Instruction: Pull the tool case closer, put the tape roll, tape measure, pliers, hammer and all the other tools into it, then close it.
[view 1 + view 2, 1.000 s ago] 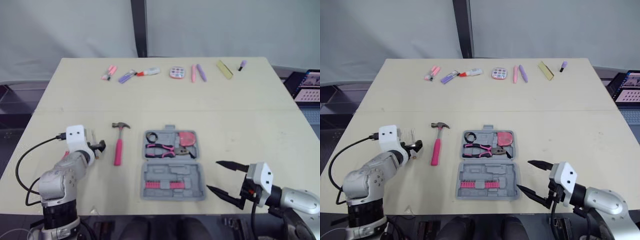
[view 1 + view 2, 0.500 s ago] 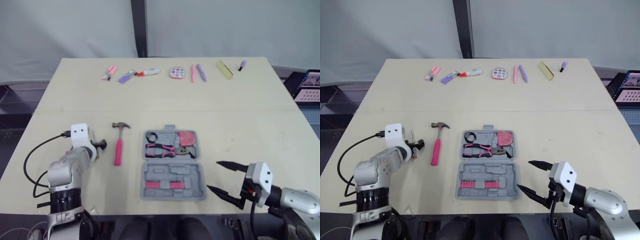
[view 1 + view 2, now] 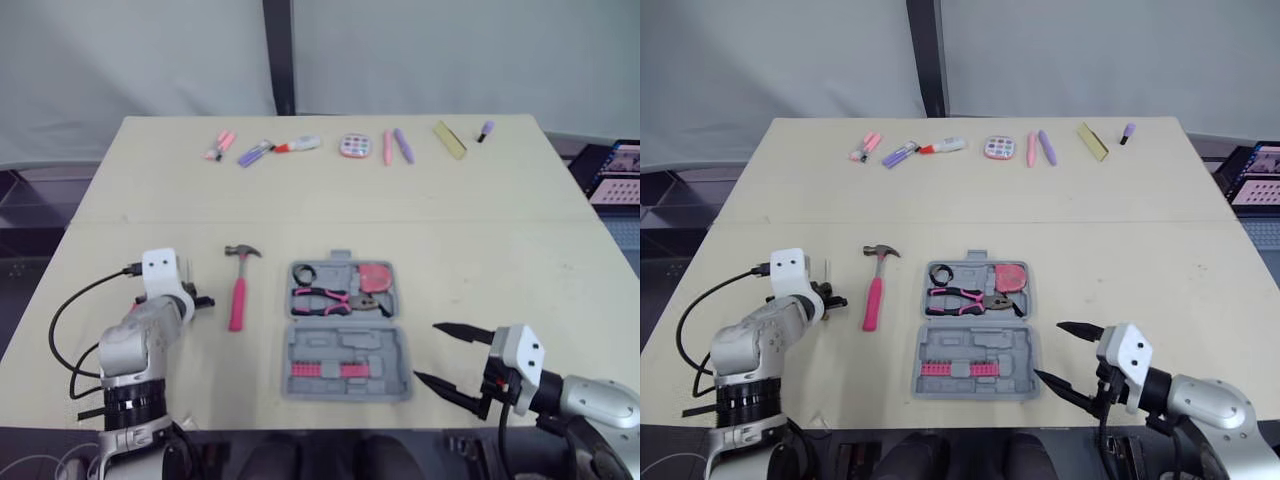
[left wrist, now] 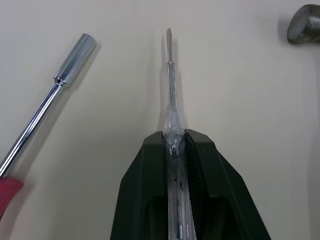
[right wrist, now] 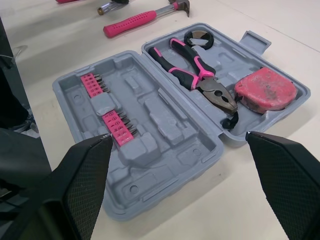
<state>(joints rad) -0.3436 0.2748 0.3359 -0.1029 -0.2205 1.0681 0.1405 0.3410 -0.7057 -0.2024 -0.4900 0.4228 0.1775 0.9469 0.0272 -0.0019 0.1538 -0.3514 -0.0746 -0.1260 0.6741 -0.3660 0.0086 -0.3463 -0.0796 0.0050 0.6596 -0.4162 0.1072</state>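
Observation:
The grey tool case (image 3: 345,372) lies open at the table's front middle. Its far half holds a black tape roll (image 3: 304,272), pink-handled pliers (image 3: 325,297) and a red tape measure (image 3: 375,277); pink bit strips (image 3: 325,369) sit in the near half. A pink-handled hammer (image 3: 238,290) lies left of the case. Further left, my left gripper (image 3: 200,300) is shut on a clear-handled screwdriver (image 4: 171,85) lying on the table, its tip pointing away. A red-handled nut driver (image 4: 55,115) lies beside it. My right gripper (image 3: 445,360) stands open right of the case, holding nothing.
Along the table's far edge lies a row of small items: pink and purple markers (image 3: 245,150), a round tin (image 3: 353,146), a yellow block (image 3: 449,139). A laptop (image 3: 615,172) sits off the right edge. A black cable (image 3: 70,310) loops from my left wrist.
My left gripper has closed on the clear-handled screwdriver, and the left arm has drawn in slightly. The right arm and the case have not moved.

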